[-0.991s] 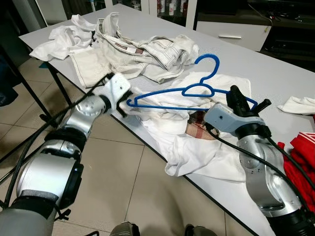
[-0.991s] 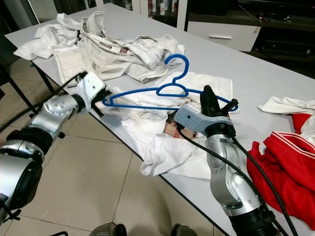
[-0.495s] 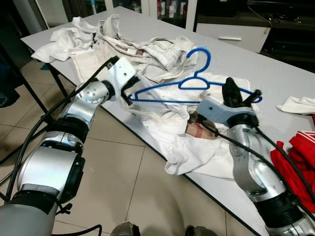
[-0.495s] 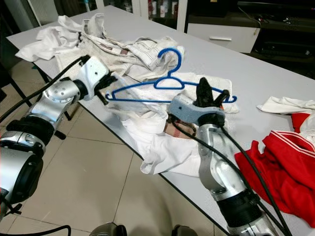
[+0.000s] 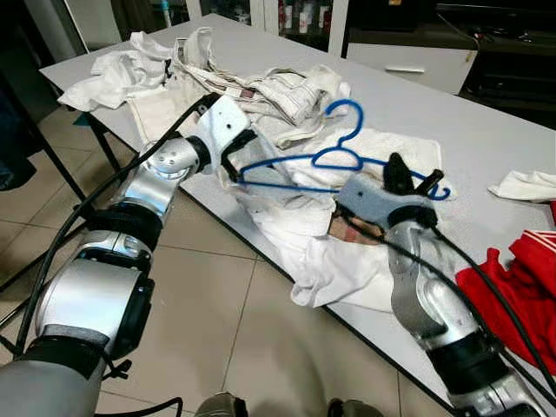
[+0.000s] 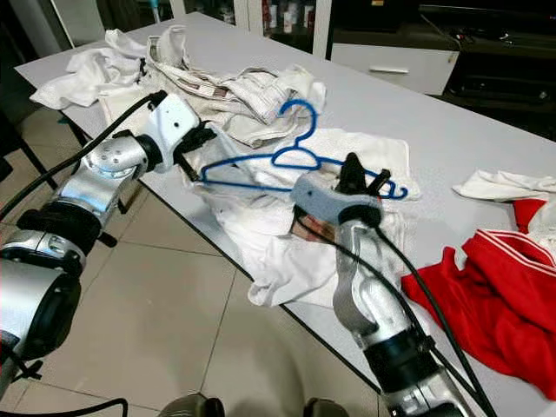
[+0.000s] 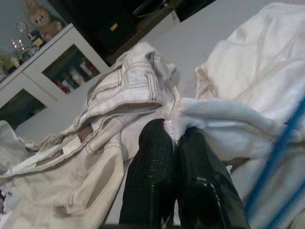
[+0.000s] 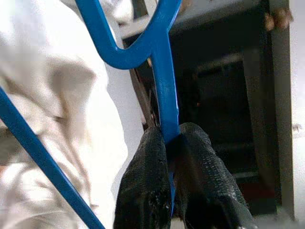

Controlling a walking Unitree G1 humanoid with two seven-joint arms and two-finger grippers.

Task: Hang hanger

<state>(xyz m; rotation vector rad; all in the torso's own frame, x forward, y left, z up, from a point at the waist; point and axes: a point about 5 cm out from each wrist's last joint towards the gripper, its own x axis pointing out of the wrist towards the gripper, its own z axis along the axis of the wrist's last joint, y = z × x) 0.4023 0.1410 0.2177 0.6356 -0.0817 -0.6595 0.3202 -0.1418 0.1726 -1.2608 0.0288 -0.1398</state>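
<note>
A blue hanger [image 5: 334, 165] is held above the middle of the grey desk [image 5: 486, 130], its hook pointing toward 12 o'clock and its bar running from 9 to 3 o'clock over a white shirt [image 5: 295, 226] that spills over the desk's near edge.

The right claw [image 8: 172, 138] is clenched on the hanger's rod at its 3 o'clock end; the wrist view shows the blue rod pinched between the two black fingers [image 8: 145, 191]. In the head views this claw [image 5: 401, 174] stands over the right part of the shirt, pointing toward 12 o'clock.

The left claw [image 7: 175, 138] is clenched on a fold of white knit cloth, at the hanger's 9 o'clock end [image 5: 236, 165]. Whether it also touches the hanger rod, I cannot tell.

At 11 o'clock from the hanger lies a pile of cream clothes [image 5: 261, 91], with more white cloth [image 5: 113, 74] beyond it toward the desk's far left corner. A red garment [image 5: 512, 295] lies at 4 o'clock near the desk's right edge, and a small white cloth [image 5: 526, 184] lies at 3 o'clock, well apart from the hanger.
</note>
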